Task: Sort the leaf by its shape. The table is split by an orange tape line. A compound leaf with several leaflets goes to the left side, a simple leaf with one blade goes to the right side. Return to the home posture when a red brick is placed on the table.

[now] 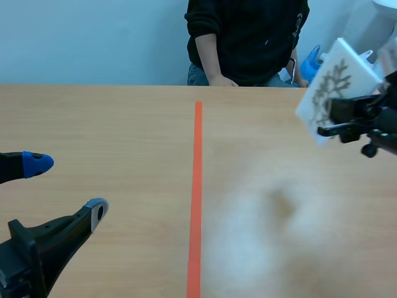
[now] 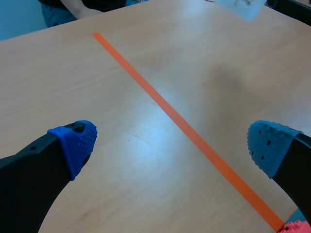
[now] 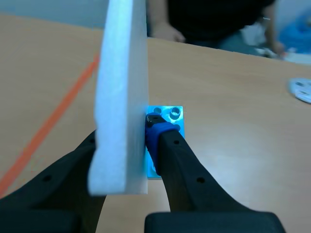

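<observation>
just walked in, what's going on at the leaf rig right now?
The right gripper is shut on a white foam card printed with a dark, many-branched leaf. It holds the card tilted in the air over the right half of the wooden table. The left gripper is open and low on the left of the orange tape line, holding nothing. A person in a black top sits across. The card is not yet set down. The leaf looks compound, so it probably belongs on the left.
</observation>
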Controlling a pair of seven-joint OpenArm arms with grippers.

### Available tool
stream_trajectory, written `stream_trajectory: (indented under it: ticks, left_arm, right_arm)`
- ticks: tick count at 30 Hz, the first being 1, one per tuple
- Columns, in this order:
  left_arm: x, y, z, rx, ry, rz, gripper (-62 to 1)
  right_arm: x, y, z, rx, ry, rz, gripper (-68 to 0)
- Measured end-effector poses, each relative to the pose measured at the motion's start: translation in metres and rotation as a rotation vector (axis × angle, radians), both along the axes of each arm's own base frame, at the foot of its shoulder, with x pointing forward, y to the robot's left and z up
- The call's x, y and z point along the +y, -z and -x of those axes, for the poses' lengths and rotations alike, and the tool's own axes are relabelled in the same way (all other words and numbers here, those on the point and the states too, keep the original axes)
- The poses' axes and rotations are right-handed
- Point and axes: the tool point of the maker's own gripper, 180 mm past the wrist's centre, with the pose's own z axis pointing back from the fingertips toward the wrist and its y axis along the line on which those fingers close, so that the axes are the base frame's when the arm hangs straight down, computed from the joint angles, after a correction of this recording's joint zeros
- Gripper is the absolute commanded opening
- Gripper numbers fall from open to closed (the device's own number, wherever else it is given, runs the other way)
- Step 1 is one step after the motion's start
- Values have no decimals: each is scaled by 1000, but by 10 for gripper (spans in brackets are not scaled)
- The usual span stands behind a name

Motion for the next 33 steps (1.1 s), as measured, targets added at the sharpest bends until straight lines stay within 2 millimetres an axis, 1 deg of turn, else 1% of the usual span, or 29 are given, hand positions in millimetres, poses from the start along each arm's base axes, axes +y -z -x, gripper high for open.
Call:
stream_trajectory:
  ticks: [2,3,5,8,12,17,21,23,27,31,33]
  left_arm:
    - [0,0,0,0,0,0,14]
    - [0,0,0,0,0,0,14]
    - [0,0,0,0,0,0,14]
    - [0,0,0,0,0,0,14]
    - [0,0,0,0,0,0,14]
    - [0,0,0,0,0,0,14]
    - [0,0,0,0,0,0,14]
    - [0,0,0,0,0,0,14]
    - [0,0,0,0,0,0,14]
    - [0,0,0,0,0,0,14]
    - [0,0,0,0,0,0,14]
  right_arm:
    - [-22,-3,-1,-10,66,4,-660]
    - [-27,-3,-1,-15,73,6,-660]
    - [-32,5,-2,2,78,13,-660]
    - [-39,24,-5,49,98,-1,-660]
    - [-55,43,-14,84,148,-35,-660]
    - [-73,49,-32,91,207,-71,-660]
    - [-89,63,-43,123,287,-103,-660]
    - [-92,75,-45,152,318,-104,-660]
    - [-87,97,-46,212,317,-66,-660]
    - [-76,105,-47,241,279,-32,-658]
    - [-71,108,-47,248,263,-24,-637]
